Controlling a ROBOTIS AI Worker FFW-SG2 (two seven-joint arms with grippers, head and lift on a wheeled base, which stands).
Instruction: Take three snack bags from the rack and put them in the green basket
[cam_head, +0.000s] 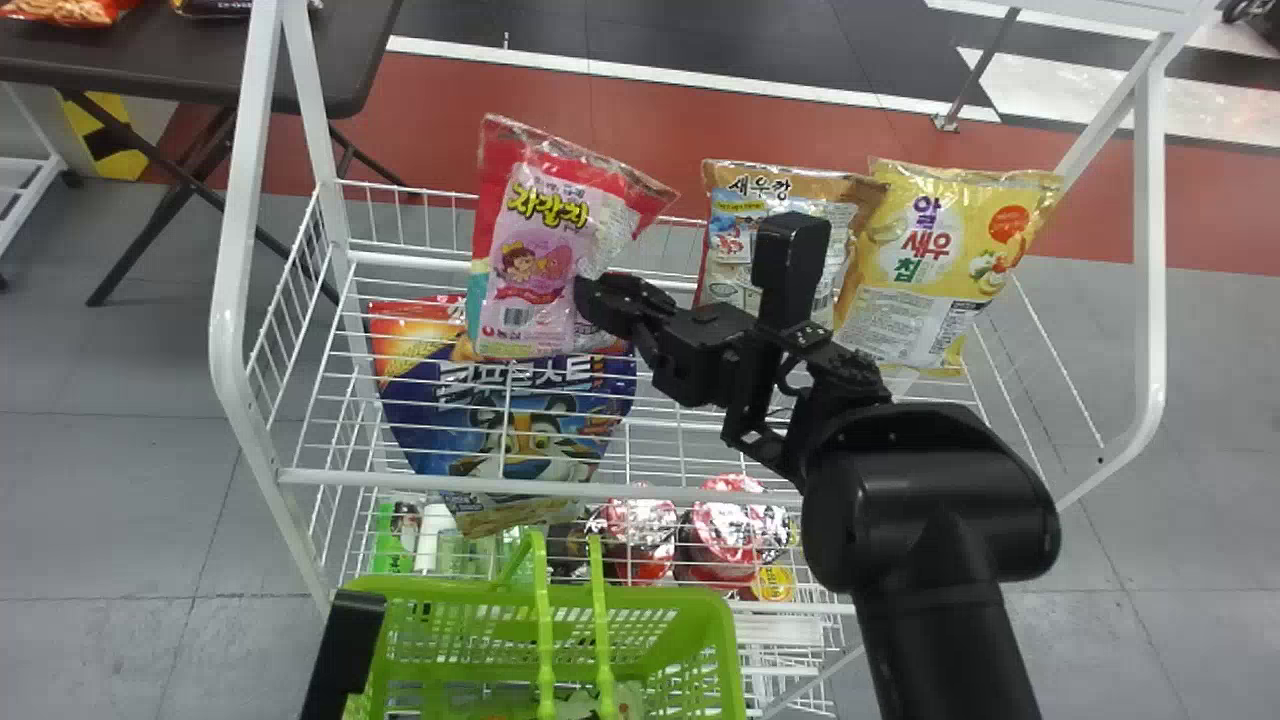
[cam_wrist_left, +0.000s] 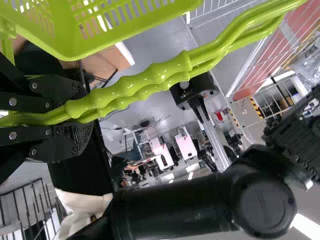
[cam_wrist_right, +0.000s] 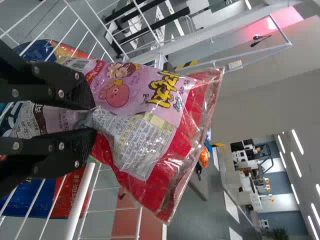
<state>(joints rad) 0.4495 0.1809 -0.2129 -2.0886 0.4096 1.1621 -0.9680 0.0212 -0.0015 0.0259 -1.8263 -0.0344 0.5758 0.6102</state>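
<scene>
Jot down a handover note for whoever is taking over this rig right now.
Right gripper: shut on the pink and red snack bag, at the rack.
Left gripper: shut on the handles of the green basket, in front of the rack.
Other bags: brown and blue bag and yellow bag on the rack; a larger blue bag lower down.
Done: pink bag gripped, not yet in the basket. Bags already inside: cannot tell.
Left: put this one in, then check the count toward three.
</scene>
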